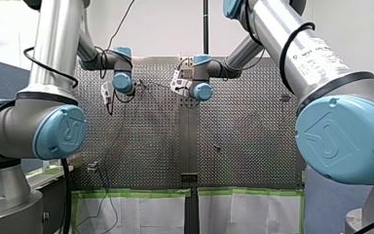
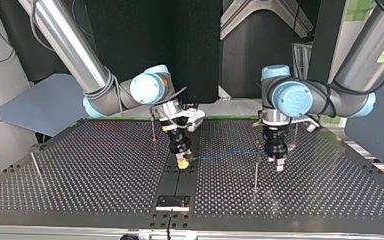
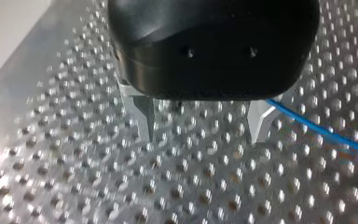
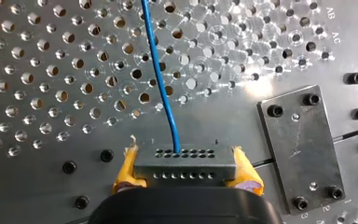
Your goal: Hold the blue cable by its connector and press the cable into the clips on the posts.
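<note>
Right fingers (image 4: 244,173): yellow-padded, clamped the dark rectangular multi-hole connector (image 4: 185,167).
Thin blue cable (image 4: 161,79): ran ahead from them over the perforated metal worktop (image 4: 42,186).
Left fingers (image 3: 145,114): metal, spread wide, empty; cable passed beside one.

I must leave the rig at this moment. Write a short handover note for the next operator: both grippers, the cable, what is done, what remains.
Right gripper: jaws shut on the connector, yellow pads on both its ends.
Left gripper: jaws open, nothing between them, low over the table; the blue cable passes beside one of its fingers.
Cable: runs from the connector across to the left gripper, past a thin post.
Done: connector gripped.
Left: press the cable into the clips; I cannot tell if any clip holds it yet.
</note>
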